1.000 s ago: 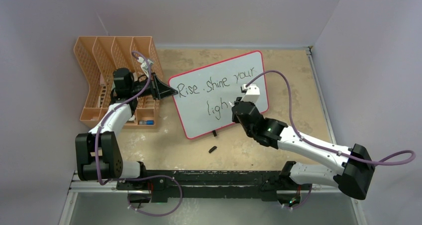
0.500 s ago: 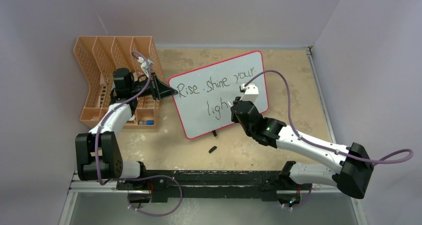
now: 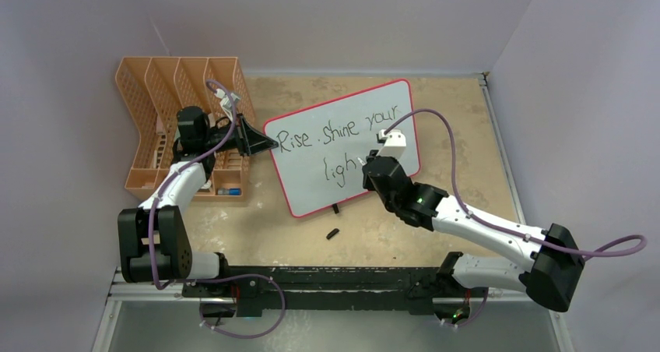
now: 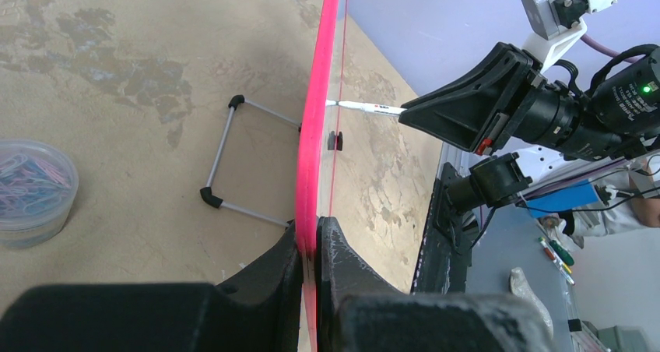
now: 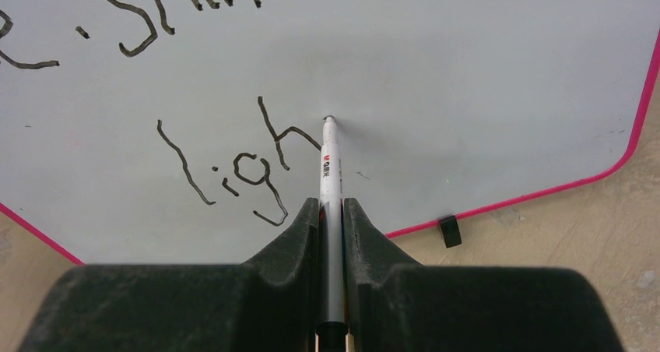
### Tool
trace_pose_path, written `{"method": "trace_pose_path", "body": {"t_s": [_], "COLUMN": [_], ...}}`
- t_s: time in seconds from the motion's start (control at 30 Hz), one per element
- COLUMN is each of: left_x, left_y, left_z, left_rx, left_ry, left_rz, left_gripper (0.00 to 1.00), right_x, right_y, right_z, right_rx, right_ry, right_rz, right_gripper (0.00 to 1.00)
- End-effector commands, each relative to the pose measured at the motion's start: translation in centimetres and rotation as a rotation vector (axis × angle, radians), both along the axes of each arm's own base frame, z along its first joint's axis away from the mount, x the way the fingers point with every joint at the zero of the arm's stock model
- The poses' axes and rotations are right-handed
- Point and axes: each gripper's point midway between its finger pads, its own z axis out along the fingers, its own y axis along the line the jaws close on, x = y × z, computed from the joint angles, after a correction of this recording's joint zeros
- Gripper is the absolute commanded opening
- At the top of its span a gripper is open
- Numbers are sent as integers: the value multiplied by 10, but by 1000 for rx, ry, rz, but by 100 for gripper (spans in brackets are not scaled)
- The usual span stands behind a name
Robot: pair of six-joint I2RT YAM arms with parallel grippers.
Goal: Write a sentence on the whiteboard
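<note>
In the top view, the whiteboard (image 3: pixel 307 173) is standing tilted near the middle of the table, a little toward 12 o'clock, with its red-pink rim showing all around. The left gripper (image 3: pixel 268 143) is clenching the board's edge at its 9 o'clock side. In the left wrist view the two fingers (image 4: pixel 311 235) are pinching the pink rim between them, with the board's face running away edge-on toward 12 o'clock. The right gripper (image 3: pixel 372 165) is reaching in over the board's 4 o'clock corner and is grasping a thin white marker (image 5: pixel 330 173), its jaws pressing against the barrel on both sides. The marker is pointing toward 12 o'clock in the right wrist view, and its tip is touching the white surface just beside the last letter, at that letter's 2 o'clock. The sentence (image 3: pixel 335 130) is running in black across the upper half of the board as "Rise . shine your", and a second line below is reading "ligh" (image 5: pixel 241 165). A small black foot (image 5: pixel 447 230) is sitting under the board's lower rim at 4 o'clock from the marker tip. An orange mesh rack (image 3: pixel 179 118) is standing at 10 o'clock on the table, just behind the left arm. A small black piece (image 3: pixel 333 233) is lying on the table at 6 o'clock from the board, apart from it. A round tub of coloured paper clips (image 4: pixel 31 192) is showing at 9 o'clock in the left wrist view.
</note>
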Motion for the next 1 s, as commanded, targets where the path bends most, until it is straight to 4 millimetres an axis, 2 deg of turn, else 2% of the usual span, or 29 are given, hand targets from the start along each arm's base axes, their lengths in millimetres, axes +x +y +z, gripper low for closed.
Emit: {"method": "trace_pose_path", "body": {"t_s": [0.0, 0.67, 0.97], "left_x": [10, 11, 11], "left_y": [6, 6, 6], "left_z": [7, 7, 7], "left_rx": [15, 15, 15], "left_ry": [-40, -41, -40], "left_rz": [41, 42, 42], "left_gripper": [0, 0, 0], "right_x": [7, 12, 9], "right_y": [-4, -23, -22], "right_z": [3, 7, 14], "right_rx": [-5, -13, 8], "right_ry": [-27, -40, -53], "right_rz": [-23, -86, -58], "right_gripper": [0, 0, 0]}}
